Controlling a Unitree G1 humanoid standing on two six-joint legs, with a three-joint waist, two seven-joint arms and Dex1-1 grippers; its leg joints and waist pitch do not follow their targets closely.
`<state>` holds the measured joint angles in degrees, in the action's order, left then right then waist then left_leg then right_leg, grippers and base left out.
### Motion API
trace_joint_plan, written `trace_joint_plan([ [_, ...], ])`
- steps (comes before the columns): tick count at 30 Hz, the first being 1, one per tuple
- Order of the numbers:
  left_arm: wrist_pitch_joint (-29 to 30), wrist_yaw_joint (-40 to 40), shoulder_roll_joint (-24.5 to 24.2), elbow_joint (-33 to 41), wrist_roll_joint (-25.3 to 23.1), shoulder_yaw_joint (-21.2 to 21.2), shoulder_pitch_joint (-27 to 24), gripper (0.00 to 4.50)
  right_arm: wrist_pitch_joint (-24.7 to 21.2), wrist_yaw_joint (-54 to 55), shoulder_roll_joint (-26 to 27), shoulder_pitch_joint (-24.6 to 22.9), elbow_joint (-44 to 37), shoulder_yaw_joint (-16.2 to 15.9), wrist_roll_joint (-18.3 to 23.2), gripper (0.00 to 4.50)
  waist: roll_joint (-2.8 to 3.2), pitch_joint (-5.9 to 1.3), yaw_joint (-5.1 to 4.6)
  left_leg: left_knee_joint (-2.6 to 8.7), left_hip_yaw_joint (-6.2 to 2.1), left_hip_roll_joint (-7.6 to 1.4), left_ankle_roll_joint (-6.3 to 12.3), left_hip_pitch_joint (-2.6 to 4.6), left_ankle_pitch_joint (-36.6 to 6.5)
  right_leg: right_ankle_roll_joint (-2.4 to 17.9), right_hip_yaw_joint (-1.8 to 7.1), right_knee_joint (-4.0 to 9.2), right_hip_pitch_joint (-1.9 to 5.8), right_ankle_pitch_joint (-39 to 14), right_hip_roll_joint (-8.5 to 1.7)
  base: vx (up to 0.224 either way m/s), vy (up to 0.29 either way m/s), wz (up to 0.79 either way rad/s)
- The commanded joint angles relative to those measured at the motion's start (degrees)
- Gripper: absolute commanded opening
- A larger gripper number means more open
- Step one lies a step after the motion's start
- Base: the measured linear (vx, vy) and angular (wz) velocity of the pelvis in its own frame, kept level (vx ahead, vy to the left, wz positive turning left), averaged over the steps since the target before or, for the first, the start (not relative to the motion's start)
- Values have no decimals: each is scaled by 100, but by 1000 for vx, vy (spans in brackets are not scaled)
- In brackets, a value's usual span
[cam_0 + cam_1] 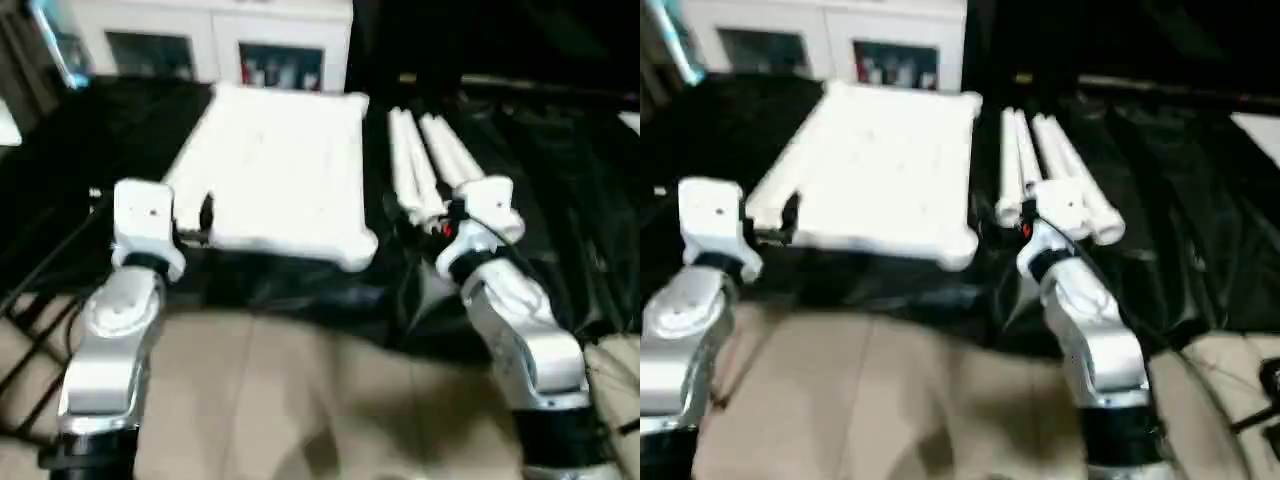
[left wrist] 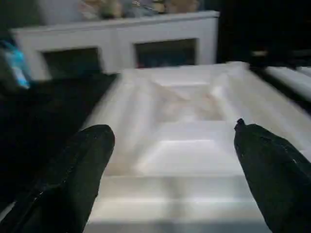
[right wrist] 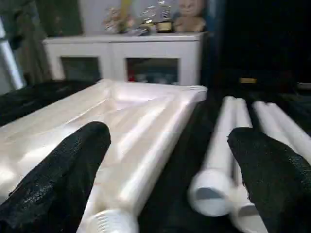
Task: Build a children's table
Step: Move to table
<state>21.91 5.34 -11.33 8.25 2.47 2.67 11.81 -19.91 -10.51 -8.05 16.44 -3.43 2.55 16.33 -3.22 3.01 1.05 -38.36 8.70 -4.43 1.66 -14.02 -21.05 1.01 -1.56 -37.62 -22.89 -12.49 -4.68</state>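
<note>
Here we are holding both arms out over a dark sheet [image 1: 560, 190], with the white table top [image 1: 280, 160] lying flat on it, ribbed underside up, ahead of our left arm. Our left gripper [image 2: 172, 160] is hovering at the near edge of the top, its two black fingers [image 2: 73, 179] spread wide apart and gripping nothing. Just to the right of the top, four white legs [image 1: 430, 165] are lying side by side on the sheet, their open ends pointing toward us. Our right gripper [image 3: 170, 170] is hanging just before those near ends, fingers [image 3: 272, 174] likewise wide apart and empty, with the top's threaded corner socket [image 3: 109, 221] showing between them. A white cabinet [image 1: 215, 40] with glass doors is standing beyond the top.
</note>
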Motion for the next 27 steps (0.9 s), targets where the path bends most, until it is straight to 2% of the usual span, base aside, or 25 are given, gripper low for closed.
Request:
trace_joint_plan([
  [1,-46,141,-145,-28,-131,-117,-108,448,-83,-85,-35,10,174,0,-22,450,-127,-402,273,-372,-257,-39,294,-658,-74,1833,1067,853,1082,-1670,-1017,221,-66,11],
  [2,-3,175,-133,-11,-121,-131,-85,448,-53,-173,-86,18,238,-45,-70,450,-139,-409,298,-508,-379,-80,23,-910,481,2001,905,731,1160,-1041,-883,206,-54,-4],
  [3,-5,165,-125,10,-112,-110,-52,448,-15,-192,-116,20,249,-80,-125,450,2,-396,341,-555,-447,-199,-182,-998,800,2341,832,774,1094,-344,-949,206,-54,-4],
  [4,-10,141,-114,27,-92,-66,-12,448,37,-192,-137,24,259,-128,-202,450,31,-381,340,-515,-464,-268,-246,-1091,967,2441,736,794,1096,-188,-918,188,-18,2],
  [5,-11,136,-114,51,-61,-6,24,448,51,-208,-134,21,234,-185,-246,450,256,-269,377,63,-456,-487,-155,-1039,1472,2137,237,904,865,-946,-572,170,9,-2],
  [6,-11,136,-114,51,-61,-6,24,448,51,-208,-134,21,234,-185,-246,450,256,-269,377,63,-456,-487,-155,-1039,1472,2137,237,904,865,-946,-572,170,9,-2],
  [7,4,147,-123,60,-46,11,29,448,24,-224,-119,20,209,-194,-215,450,505,-254,302,601,-361,-609,10,-742,1425,1470,-139,922,830,-1676,-163,179,65,3],
  [8,-15,173,-153,77,-57,33,8,448,-16,-204,-86,20,168,-232,-192,450,693,-344,-27,1071,-1111,-1286,270,-60,-1505,535,-308,-260,205,-1487,262,185,112,-3],
  [9,-29,174,-182,76,-54,22,-5,448,-19,-203,-71,24,172,-241,-194,450,640,-400,4,1011,-1160,-1327,475,77,-1726,331,-277,-373,103,-1275,212,185,112,-3],
  [10,-37,174,-199,74,-51,13,-13,448,-20,-205,-63,25,176,-243,-196,450,631,-374,10,981,-1148,-1312,697,86,-1700,144,-251,-420,5,-1073,166,181,70,0],
  [13,-58,201,-250,55,-61,-3,-4,448,-13,-331,-87,10,226,-328,-237,450,466,-279,-18,1023,-820,-1124,1489,33,-1319,-170,-204,-388,-189,-254,65,166,9,4],
  [14,-55,227,-282,59,-72,17,1,448,5,-487,-153,-16,220,-431,-273,450,164,-250,-9,940,-437,-744,1242,-227,-1451,47,79,321,125,-48,-217,155,-76,-1],
  [15,-55,227,-282,59,-72,17,1,448,5,-487,-153,-16,220,-431,-273,450,-75,-318,103,599,-201,-376,1061,-594,-1222,58,421,649,577,-882,-409,155,-76,-1],
  [16,-44,246,-311,63,-84,28,4,448,2,-601,-208,-22,204,-498,-279,450,-65,-277,313,-1,-90,-116,868,-712,-816,138,797,954,801,-2019,-829,131,-114,6],
  [17,-113,336,-352,67,-42,57,-16,448,-39,-836,-281,-27,168,-574,-244,450,-37,-359,441,-386,-361,-205,404,-1171,522,595,888,863,1196,-2386,-937,154,-104,5],
  [18,-174,394,-367,66,-3,72,-32,448,-60,-930,-307,-29,153,-600,-219,450,-37,-359,441,-386,-361,-205,404,-1171,522,595,888,863,1196,-2386,-937,154,-104,5],
  [19,-195,504,-413,85,30,48,-55,448,-53,-1015,-341,-25,143,-628,-210,450,14,-340,426,-309,-408,-256,188,-1276,1116,889,732,741,1149,-818,-804,179,-66,-5],
  [20,-167,644,-490,105,47,-7,-88,448,-91,-1116,-383,-19,130,-656,-173,450,82,-375,424,80,-392,-343,100,-1202,1891,1142,421,561,1032,894,-548,161,-28,-2],
  [21,-161,739,-544,115,59,-48,-108,448,-104,-1178,-419,-15,121,-680,-161,450,283,-468,416,481,-395,-468,112,-1086,3115,982,49,170,926,2501,-148,161,-28,-2],
  [22,-237,1051,-706,150,103,-177,-173,448,-132,-1384,-545,5,90,-751,-131,450,390,-452,395,584,-451,-572,222,-908,3482,751,-102,177,767,2616,-35,93,4,-7],
  [23,-301,1302,-770,197,240,-220,-221,448,-170,-1529,-632,24,73,-774,-99,450,495,-625,300,276,-989,-1270,1294,-304,5356,203,45,-208,102,2102,-117,0,0,0],
  [24,-301,1302,-770,197,240,-220,-221,448,-170,-1529,-632,24,73,-774,-99,450,495,-620,275,260,-1122,-1406,1430,-183,6112,100,187,-152,-51,1574,-279,0,0,0],
  [25,-337,1489,-797,236,370,-241,-241,448,-201,-1642,-708,47,66,-782,-76,450,397,-608,286,258,-1143,-1404,1478,-138,6440,23,273,-72,-105,1299,-373,5,71,-4],
  [26,-299,1984,-928,323,591,-406,-244,448,-253,-1847,-855,90,80,-801,-31,450,300,-565,339,264,-929,-1040,1315,-373,6027,-31,333,121,8,1445,-375,-75,118,-4],
  [27,-108,2865,-1247,407,884,-773,-215,448,-293,-2294,-1172,155,94,-901,6,450,161,-469,452,349,-504,-594,859,-736,4157,210,276,317,201,1334,-327,-75,118,-4],
])
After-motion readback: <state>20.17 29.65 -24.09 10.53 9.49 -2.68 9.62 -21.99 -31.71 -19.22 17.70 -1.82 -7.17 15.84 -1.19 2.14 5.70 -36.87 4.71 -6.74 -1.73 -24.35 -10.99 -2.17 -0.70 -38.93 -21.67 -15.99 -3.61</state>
